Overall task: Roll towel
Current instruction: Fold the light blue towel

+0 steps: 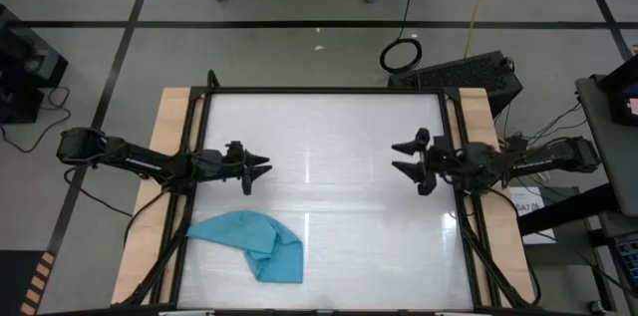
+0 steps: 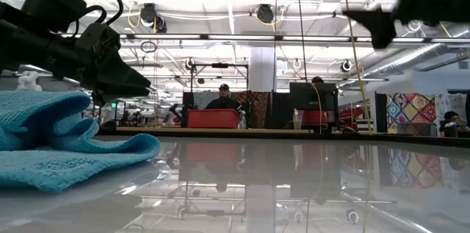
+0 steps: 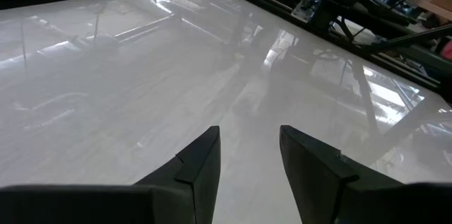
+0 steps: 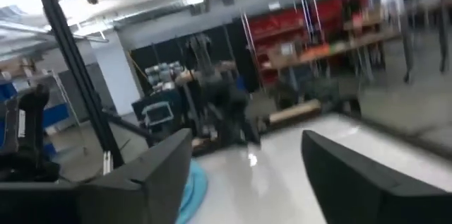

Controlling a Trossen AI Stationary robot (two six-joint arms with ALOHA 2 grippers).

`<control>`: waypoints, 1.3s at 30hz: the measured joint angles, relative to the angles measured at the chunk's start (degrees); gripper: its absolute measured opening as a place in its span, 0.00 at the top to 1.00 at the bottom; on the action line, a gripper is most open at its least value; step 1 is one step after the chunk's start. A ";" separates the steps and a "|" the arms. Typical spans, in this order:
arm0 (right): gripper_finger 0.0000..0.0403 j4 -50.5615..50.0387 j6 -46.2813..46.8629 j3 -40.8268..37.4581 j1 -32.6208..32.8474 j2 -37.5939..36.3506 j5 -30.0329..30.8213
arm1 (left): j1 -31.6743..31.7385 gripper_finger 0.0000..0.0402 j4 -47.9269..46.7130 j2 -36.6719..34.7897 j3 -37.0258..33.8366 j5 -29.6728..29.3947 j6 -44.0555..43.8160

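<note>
Teal-blue and crumpled, the single towel (image 1: 249, 242) lies on the glossy white bench (image 1: 349, 206) near its front left corner, as the overhead camera shows it: a rounded hump toward the left edge and a flatter squared flap toward the middle. It is not rolled.

Two dark arms reach in over the bench, one from each side. The left claw (image 1: 261, 167) hangs above the bench surface just behind the towel, apart from it and touching nothing. Its wrist camera shows the two fingers (image 3: 199, 164) with a moderate gap between them and only bare, reflective bench in that gap. In the table-level view the left claw (image 2: 143, 84) points across the bench, raised above the cloth (image 2: 66, 148) that fills the lower left of that picture.

The right claw (image 1: 399, 156) hovers on the opposite side, well apart from the towel, with about a third of the width of the bench between them. Its fingers (image 4: 152, 171) are spread wide and hold nothing; a sliver of the teal cloth (image 4: 192, 189) shows far off past one finger in its wrist camera. From table height the right claw (image 2: 378, 16) sits high near the top right of the picture.

No label, brand or writing can be read on the towel, the arms or the bench. Beyond the bench, the room holds a person (image 2: 222, 99) seated behind a red bin (image 2: 213, 119).
</note>
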 joint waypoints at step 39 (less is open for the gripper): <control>0.32 -5.59 -24.39 57.70 13.99 87.67 -30.10 | 0.00 0.62 -0.03 0.00 0.01 0.01 0.02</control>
